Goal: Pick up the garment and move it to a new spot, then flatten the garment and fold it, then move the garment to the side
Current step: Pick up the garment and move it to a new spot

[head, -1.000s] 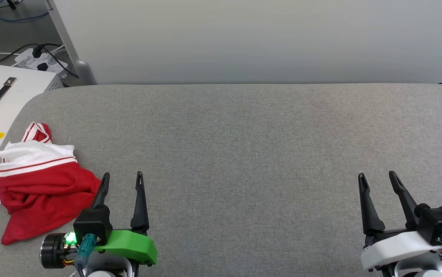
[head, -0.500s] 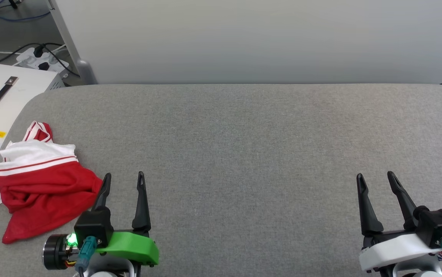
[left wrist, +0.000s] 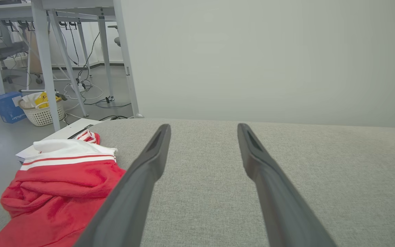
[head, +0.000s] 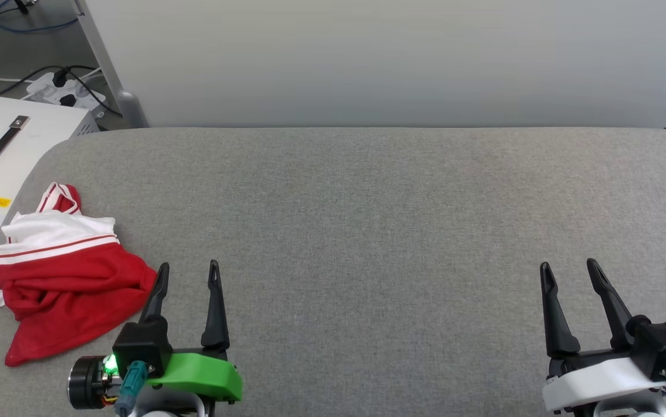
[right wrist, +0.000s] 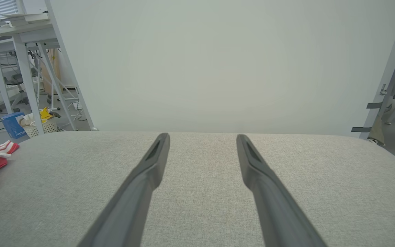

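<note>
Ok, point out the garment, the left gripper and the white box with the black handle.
garment [head: 72,284]: head view, on its crumpled red body.
left gripper [head: 188,265]: head view, midway between the tips of its open jaws.
white box [head: 49,124]: head view, on its bare top.
</note>
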Tool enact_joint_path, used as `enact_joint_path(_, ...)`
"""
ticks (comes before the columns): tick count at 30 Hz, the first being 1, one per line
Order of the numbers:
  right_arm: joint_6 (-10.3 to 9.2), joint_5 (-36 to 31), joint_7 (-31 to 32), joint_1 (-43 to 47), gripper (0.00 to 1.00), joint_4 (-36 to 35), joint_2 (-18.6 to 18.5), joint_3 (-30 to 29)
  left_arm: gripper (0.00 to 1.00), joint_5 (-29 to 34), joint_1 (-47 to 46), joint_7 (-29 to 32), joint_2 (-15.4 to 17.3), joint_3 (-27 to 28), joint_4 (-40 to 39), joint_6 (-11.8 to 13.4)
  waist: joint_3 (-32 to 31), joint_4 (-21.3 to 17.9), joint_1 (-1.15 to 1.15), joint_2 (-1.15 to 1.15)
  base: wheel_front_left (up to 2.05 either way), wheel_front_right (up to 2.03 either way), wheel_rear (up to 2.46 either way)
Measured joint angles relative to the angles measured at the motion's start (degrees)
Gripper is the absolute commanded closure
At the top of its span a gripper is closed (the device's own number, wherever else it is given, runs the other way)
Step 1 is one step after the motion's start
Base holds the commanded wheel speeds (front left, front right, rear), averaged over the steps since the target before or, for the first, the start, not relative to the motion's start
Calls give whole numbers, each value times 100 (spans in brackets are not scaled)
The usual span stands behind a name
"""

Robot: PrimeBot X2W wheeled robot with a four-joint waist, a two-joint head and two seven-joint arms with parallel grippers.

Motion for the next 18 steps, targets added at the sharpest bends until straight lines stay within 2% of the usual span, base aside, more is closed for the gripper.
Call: enact_joint_path(18,0,0,-92,64,0,-27,-1,12,0,-62,65,-105,0,-81,44,51,14,113,0,0,0,0,0)
